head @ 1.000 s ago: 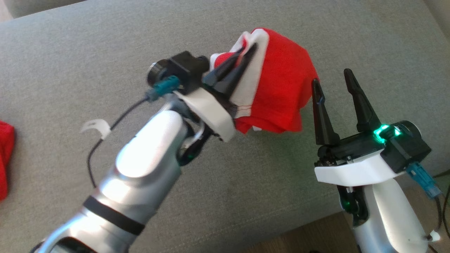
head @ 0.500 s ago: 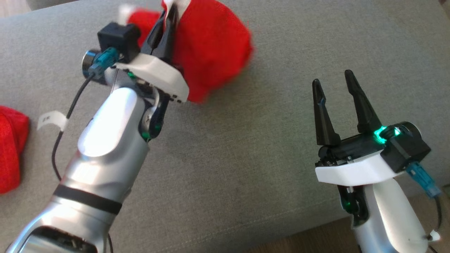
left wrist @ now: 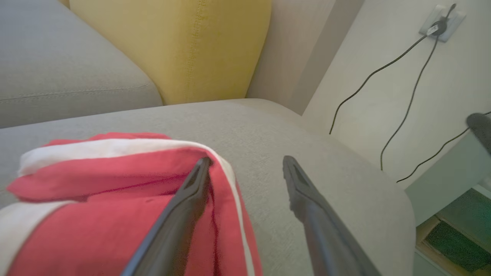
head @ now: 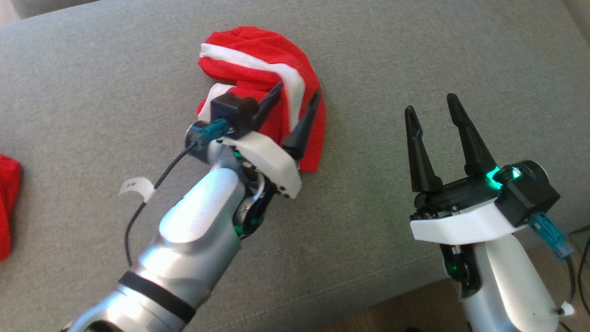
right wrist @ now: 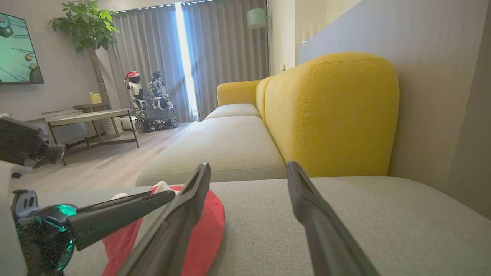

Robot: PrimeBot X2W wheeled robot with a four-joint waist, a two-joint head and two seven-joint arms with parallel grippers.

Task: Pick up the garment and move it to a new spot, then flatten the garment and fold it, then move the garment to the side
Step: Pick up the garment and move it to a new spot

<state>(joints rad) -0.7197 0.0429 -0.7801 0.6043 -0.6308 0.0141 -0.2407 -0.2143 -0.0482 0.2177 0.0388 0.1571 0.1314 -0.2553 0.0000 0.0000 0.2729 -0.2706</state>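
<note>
The garment [head: 258,64] lies as a crumpled red heap with white stripes on the grey sofa cushion [head: 368,55], its print hidden in the folds. My left gripper [head: 297,99] stands open just over its near right edge, one finger above the cloth and the other beside it, holding nothing. From the left wrist, the garment [left wrist: 96,191] spreads under the left finger [left wrist: 180,214]. My right gripper [head: 431,108] is open and empty, well to the right of the heap. In the right wrist view the garment [right wrist: 203,230] shows low at left, behind the left arm's gripper [right wrist: 115,214].
A second red cloth bundle [head: 7,207] lies at the cushion's far left edge. A yellow backrest [left wrist: 172,46] rises behind the seat. The cushion's front edge meets wood floor [head: 396,309] at lower right. A cable and a small white tag [head: 136,186] hang from my left arm.
My left gripper, shut on the garment and carrying it through the air towards the left, has let it drop onto the cushion and now stands open over it. The right gripper has barely moved.
</note>
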